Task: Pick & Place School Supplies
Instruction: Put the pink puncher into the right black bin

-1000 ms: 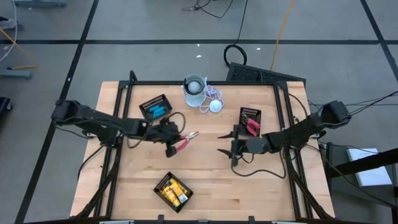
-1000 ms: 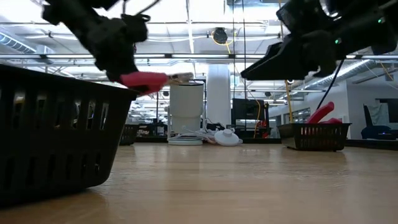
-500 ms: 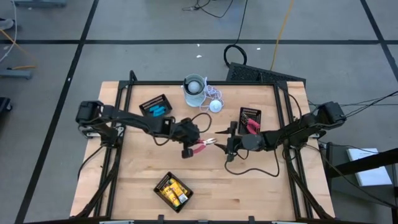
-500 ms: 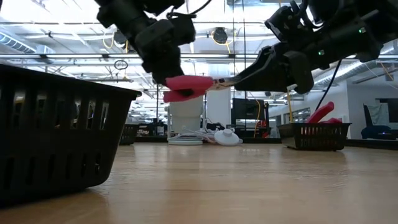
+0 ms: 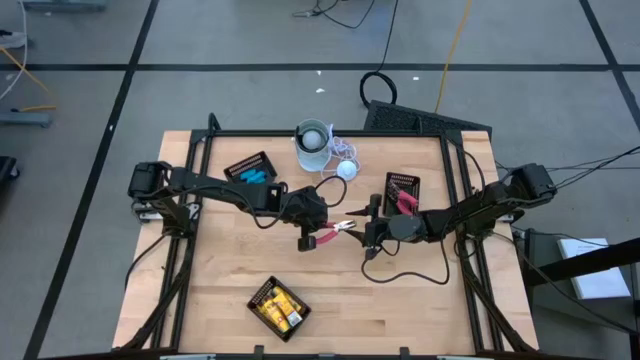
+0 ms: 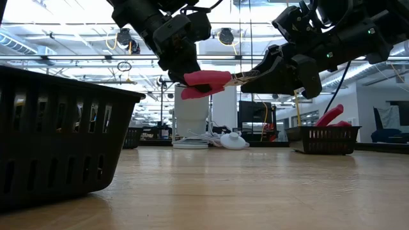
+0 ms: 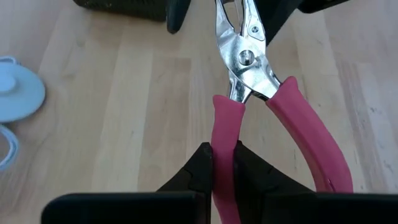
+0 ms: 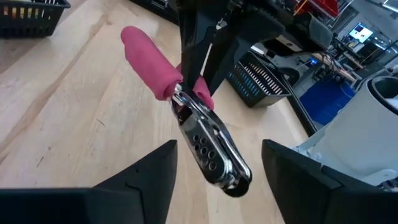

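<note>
A red-handled scissor-like tool hangs in the air over the table's middle, its metal head pointing toward the right arm. My left gripper comes in from the left and is shut on it. My right gripper faces it from the right and is open, with its fingers on either side of the metal head, apart from it. More red tools lie in the mesh tray behind the right gripper. Light-blue sticks fill a tray, and yellow-and-black pieces fill another tray. My left gripper pinches one red handle of the tool between its two fingers, coming steeply down from the table's left, with the fingers lying along the handle. The other handle sticks out free. The tool is lifted clear and about level.
A white cup and a white corded disc sit near the far edge. The near mesh tray's wall fills the low view's left. Bare wood lies toward the near right.
My left gripper has carried the red tool toward the table's right, up to the right gripper. The right gripper has barely moved. The tool's metal head now stands between the right gripper's open fingers.
</note>
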{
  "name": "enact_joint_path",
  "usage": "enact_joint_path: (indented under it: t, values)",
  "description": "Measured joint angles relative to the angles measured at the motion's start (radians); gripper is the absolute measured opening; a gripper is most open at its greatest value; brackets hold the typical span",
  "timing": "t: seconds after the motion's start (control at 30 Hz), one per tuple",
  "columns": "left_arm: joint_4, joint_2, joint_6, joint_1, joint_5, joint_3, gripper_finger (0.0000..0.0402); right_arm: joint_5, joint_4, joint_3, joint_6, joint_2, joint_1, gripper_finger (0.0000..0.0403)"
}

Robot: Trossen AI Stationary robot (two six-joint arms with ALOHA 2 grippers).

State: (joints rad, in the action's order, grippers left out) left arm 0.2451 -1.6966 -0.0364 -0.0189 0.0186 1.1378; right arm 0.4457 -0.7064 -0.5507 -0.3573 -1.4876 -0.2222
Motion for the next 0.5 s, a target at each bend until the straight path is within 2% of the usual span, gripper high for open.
enact_joint_path:
  t: [0.5]
  values:
    - [-0.050, 0.001, 0.010, 0.012, 0.019, -0.001, 0.0033, 0.000, -0.038, 0.000, -0.045, 0.000, -0.006, 0.0152]
